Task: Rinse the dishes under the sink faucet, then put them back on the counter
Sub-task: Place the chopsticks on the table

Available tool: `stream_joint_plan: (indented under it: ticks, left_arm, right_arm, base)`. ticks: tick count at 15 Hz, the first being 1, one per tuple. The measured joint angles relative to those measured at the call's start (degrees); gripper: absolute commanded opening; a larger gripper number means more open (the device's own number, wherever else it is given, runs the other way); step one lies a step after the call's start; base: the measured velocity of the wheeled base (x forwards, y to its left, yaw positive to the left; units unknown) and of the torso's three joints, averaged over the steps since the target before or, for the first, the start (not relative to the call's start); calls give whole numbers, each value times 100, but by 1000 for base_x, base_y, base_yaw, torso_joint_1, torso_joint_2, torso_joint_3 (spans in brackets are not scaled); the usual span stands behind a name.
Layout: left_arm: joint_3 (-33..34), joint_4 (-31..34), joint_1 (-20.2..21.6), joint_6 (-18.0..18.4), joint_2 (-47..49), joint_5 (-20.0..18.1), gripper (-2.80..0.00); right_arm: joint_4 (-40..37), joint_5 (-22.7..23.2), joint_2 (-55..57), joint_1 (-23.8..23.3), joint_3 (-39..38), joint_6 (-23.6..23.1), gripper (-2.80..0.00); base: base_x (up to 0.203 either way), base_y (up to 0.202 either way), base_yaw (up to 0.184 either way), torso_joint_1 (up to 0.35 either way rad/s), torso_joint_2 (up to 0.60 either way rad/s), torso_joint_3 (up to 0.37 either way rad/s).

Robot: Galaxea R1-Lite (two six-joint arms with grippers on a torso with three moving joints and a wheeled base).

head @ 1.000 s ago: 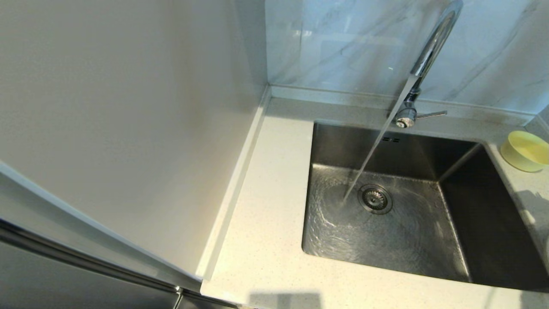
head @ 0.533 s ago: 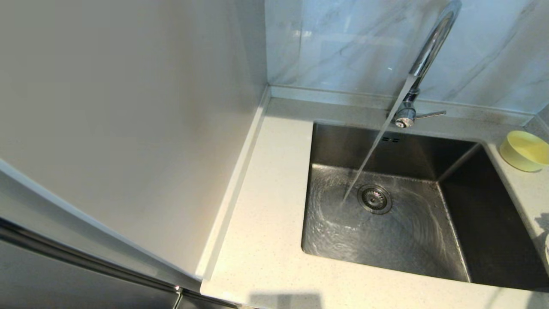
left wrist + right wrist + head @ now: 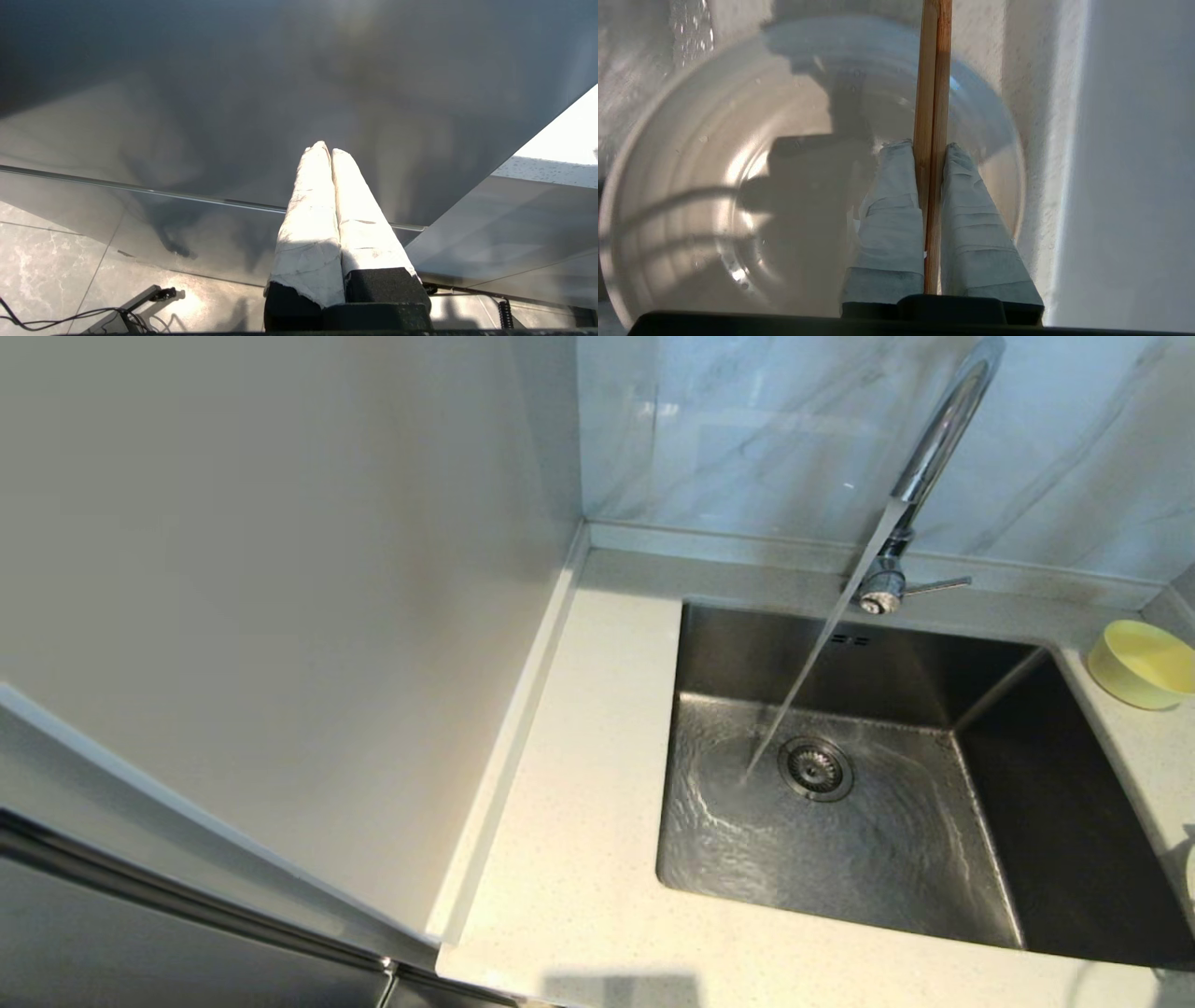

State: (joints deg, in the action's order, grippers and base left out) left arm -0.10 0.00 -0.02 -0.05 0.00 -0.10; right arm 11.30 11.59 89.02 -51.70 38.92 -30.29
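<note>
I am looking down on a speckled off-white bench [image 3: 579, 859] meeting a grey-veined marble wall [image 3: 747, 429] at the far side. Water is running from the faucet [image 3: 934, 439] into the sink [image 3: 840, 821]. The bowl [image 3: 1141, 664] is sitting far right. My right hand [image 3: 930, 148] is clamping a pair of chopsticks, their length pointing straight ahead across the plate [image 3: 691, 177]. My left hand [image 3: 325, 150] is hanging pressed together, off the bench.
</note>
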Motion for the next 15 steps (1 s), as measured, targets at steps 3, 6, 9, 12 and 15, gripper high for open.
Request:
stream_joint_plan:
  ticks: [3,6,9,12,15]
  left_arm:
    - [0,0,2,-2,0,2,-280]
    - [0,0,0,-5,0,-1,-280]
    - [0,0,0,-2,0,2,-280]
    - [2,2,2,-1,0,0,-280]
    - [2,2,0,-2,0,2,-280]
  right_arm:
    - [16,0,39,-6,-113,10,-280]
    - [24,-2,48,-6,-146,80,0]
    - [72,-2,21,-15,-122,87,0]
    - [351,7,-36,-11,-126,95,0]
    - [389,4,-152,-6,-39,119,0]
  base:
    - [0,0,0,0,0,0]
    - [0,0,0,0,0,0]
    - [0,0,0,0,0,0]
    - [0,0,0,0,0,0]
    - [0,0,0,0,0,0]
